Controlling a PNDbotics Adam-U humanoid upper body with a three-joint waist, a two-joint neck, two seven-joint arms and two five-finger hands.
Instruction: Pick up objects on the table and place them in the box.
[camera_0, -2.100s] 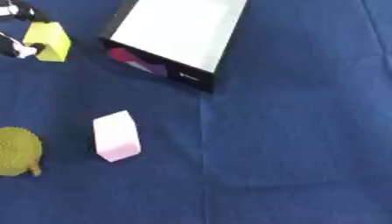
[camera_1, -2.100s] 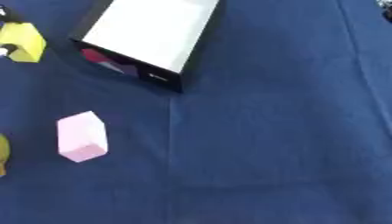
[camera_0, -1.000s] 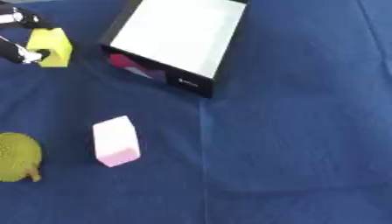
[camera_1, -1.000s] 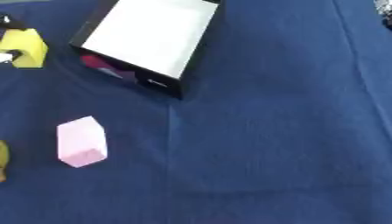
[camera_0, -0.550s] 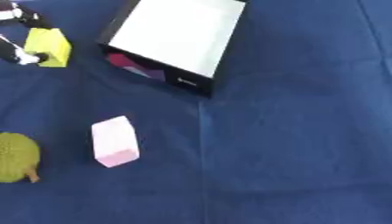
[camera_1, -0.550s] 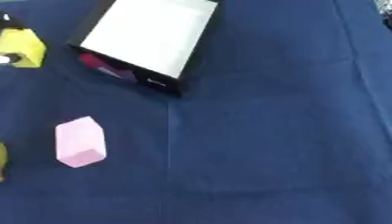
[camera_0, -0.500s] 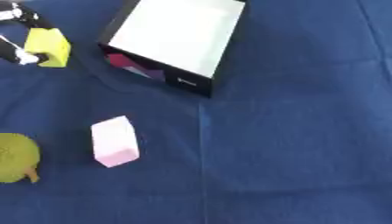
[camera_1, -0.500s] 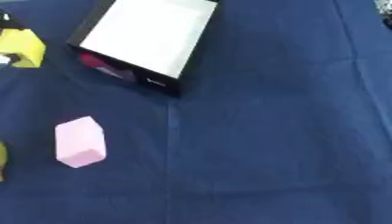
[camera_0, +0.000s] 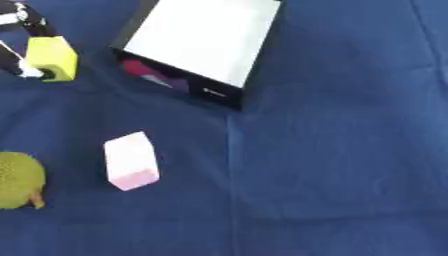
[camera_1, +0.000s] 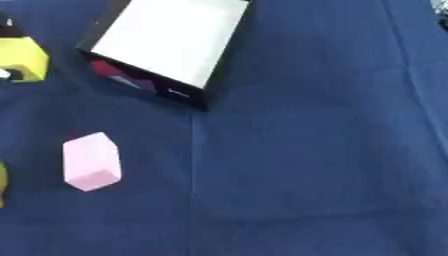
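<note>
Blue cloth (camera_0: 332, 150) — pink block (camera_0: 131, 161), box (camera_0: 197, 47)

Your left hand (camera_0: 24, 30) is cut off at the far left corner, only its fingers (camera_0: 19, 62) showing around the yellow block (camera_0: 51, 57). The green fruit (camera_0: 17, 179) runs off the left edge. On the box's outer front side, dark red and purple shapes (camera_0: 153, 75) are too blurred to identify.
</note>
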